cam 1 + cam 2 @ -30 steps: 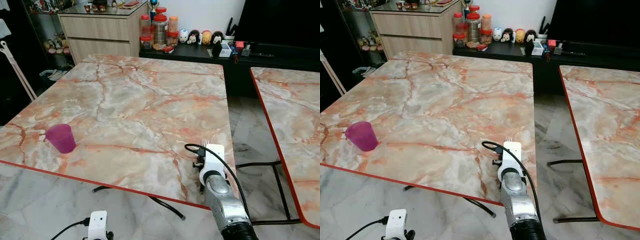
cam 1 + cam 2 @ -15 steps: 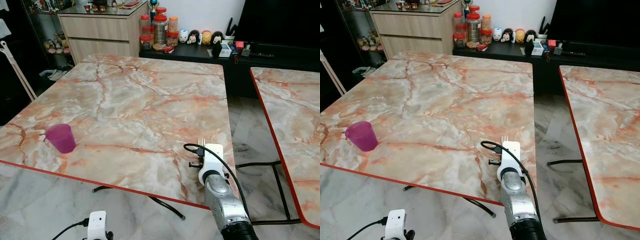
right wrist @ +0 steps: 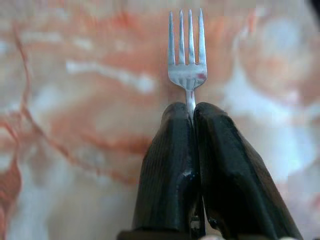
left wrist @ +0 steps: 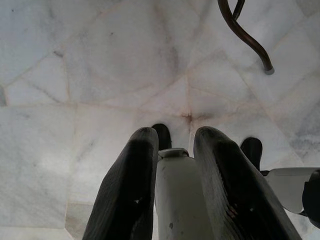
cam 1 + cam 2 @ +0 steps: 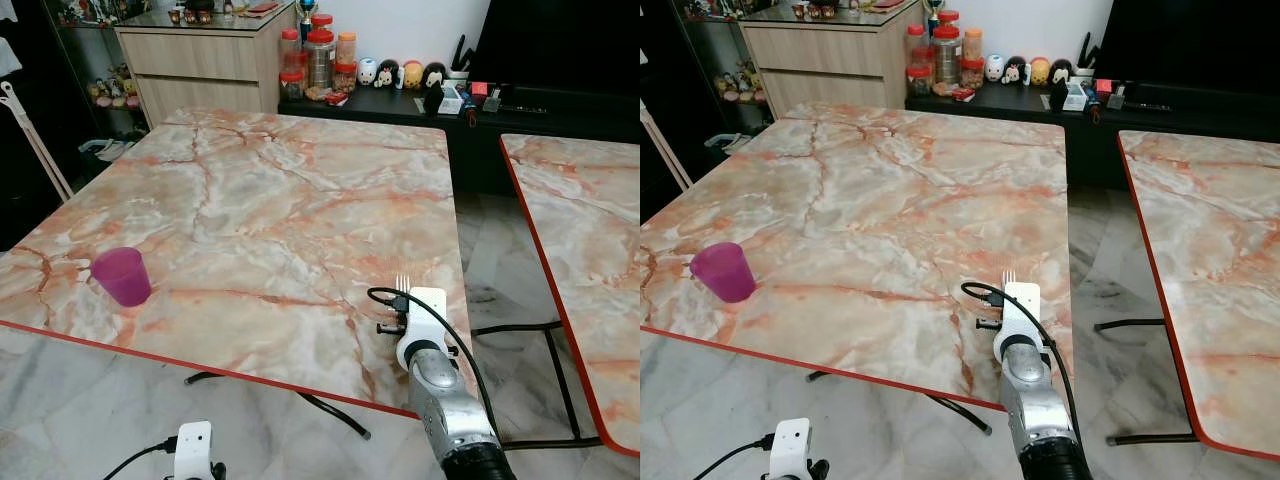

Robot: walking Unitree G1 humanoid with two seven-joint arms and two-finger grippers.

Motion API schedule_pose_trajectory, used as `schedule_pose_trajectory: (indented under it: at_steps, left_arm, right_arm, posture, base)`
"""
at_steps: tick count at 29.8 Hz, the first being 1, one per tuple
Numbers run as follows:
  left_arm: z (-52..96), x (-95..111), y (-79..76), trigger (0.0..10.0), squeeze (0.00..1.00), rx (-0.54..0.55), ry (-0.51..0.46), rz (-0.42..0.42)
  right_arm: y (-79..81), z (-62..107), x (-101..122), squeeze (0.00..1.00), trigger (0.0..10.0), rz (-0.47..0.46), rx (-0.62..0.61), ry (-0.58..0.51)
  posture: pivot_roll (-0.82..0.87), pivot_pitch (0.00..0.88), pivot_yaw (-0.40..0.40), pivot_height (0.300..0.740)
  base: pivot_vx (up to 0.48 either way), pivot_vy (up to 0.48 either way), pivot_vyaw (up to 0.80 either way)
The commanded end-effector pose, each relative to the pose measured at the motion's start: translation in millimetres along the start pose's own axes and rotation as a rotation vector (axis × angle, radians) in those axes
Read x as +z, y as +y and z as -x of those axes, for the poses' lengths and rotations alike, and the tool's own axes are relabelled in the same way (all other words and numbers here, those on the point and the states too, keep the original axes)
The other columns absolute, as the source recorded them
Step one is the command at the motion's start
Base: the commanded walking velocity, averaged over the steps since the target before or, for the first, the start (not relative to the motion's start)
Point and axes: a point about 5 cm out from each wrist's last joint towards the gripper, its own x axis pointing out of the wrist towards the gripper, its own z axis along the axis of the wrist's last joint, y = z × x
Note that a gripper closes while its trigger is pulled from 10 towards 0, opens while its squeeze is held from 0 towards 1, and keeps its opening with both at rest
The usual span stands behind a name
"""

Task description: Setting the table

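Since the earlier frames the right end effector [image 3: 192, 150] has been carried a little further out over the near right part of the counter [image 5: 280, 200], and the fork [image 3: 186, 55] has advanced with it; the shift is small, so the placing step is judged to be under way rather than finished. Nearest the robot, the left end effector [image 4: 172, 170] is seen hanging idle below the counter edge, pointed at the marble floor [image 4: 75, 75], its fingers set apart on either side of a pale cylindrical part. The right end effector is clamped on the fork's thin neck, fingers pressed together, with the tines pointing away from the robot just above the orange-veined surface. The fork is a slim, bright metal piece with four straight tines. Well apart, near the left front edge, a purple cup [image 5: 121, 276] is standing upright. Beyond the counter, jars [image 5: 320, 55] are lined up on a dark sideboard.
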Motion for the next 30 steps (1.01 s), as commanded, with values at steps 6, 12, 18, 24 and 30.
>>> schedule_pose_trajectory:
  at_steps: [6, 12, 18, 24, 30]
  left_arm:
    - [-0.4, 3, 2.1, 10.0, 0.00, 0.015, -0.006, 0.018]
    - [-0.2, 3, 3.6, 10.0, 0.00, 0.030, -0.010, 0.010]
    - [0.0, 3, 4.6, 10.0, 0.00, 0.042, -0.016, -0.001]
    - [0.1, 5, 7.2, 10.0, 0.00, 0.047, -0.027, -0.039]
    - [0.0, 5, 6.7, 10.0, 0.00, 0.041, -0.028, -0.065]
  right_arm:
    - [4.1, 0.6, 25, 0.00, 10.0, -0.029, 0.017, -0.136]
    - [7.3, 4.5, 41, 0.00, 10.0, -0.031, 0.055, -0.269]
    - [9.9, 8.0, 51, 0.00, 10.0, 0.018, 0.078, -0.370]
    - [13.8, 16.8, 68, 0.00, 10.0, 0.077, 0.111, -0.536]
    - [14.5, 21.4, 76, 0.00, 10.0, 0.115, 0.119, -0.612]
  posture:
    - [-0.06, 0.000, -0.017, 0.740]
    - [-0.06, 0.000, -0.015, 0.740]
    - [-0.06, 0.000, -0.012, 0.740]
    - [-0.06, 0.000, -0.001, 0.740]
    - [-0.07, 0.000, 0.002, 0.740]
  base:
    - [0.000, 0.000, 0.00]
    - [0.000, 0.000, 0.00]
    - [0.000, 0.000, 0.00]
    - [0.000, 0.000, 0.00]
    - [0.000, -0.337, 0.00]
